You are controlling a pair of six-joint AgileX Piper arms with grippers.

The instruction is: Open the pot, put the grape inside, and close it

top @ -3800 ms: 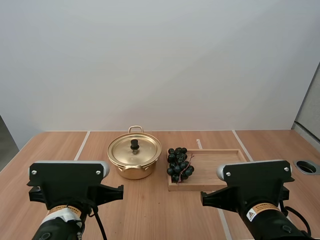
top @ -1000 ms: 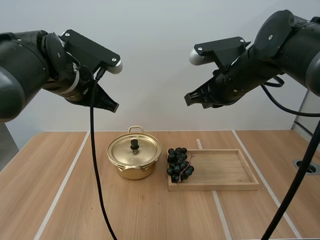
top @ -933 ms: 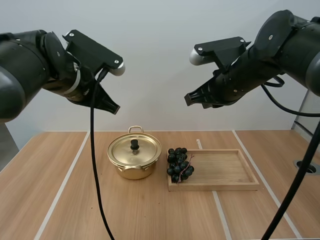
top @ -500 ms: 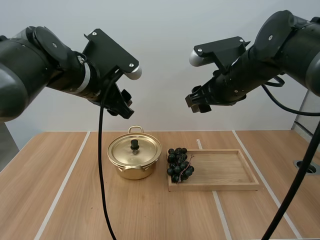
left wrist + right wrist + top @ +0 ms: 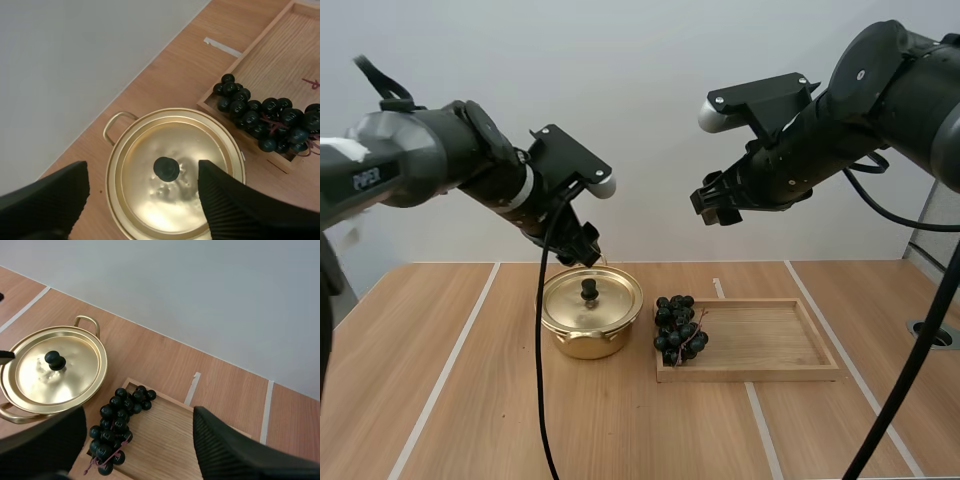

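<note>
Left gripper (image 5: 583,245) hangs just over the back rim of the pot (image 5: 588,325), fingers (image 5: 45,200) spread wide. From the left wrist, the black knob (image 5: 166,168) lies below the gap between them, untouched. Right gripper (image 5: 715,205) hovers high above the table (image 5: 450,400), well apart from everything, jaws likewise spread, ribbed faces turned to each other.

Writing: white lettering on my left arm (image 5: 410,165) reads "PiPER".

Pot: gold-coloured, lid (image 5: 605,305) seated on it, loop handles at back and front. Stands near the middle of the table, toward the far edge.

Grapes (image 5: 678,328): dark bunch with a reddish stem, lying at the left end of the wooden tray (image 5: 770,345), just beside the pot. Cannot tell whether tray and pot touch.

Surface: light-brown wood grain, with pale lines (image 5: 440,385) running from near edge to far edge. Short pale strip (image 5: 718,287) behind the tray's back edge. Round dark opening (image 5: 932,333) at the table's right edge.

Room: plain pale-grey wall (image 5: 640,100) behind the far edge.
</note>
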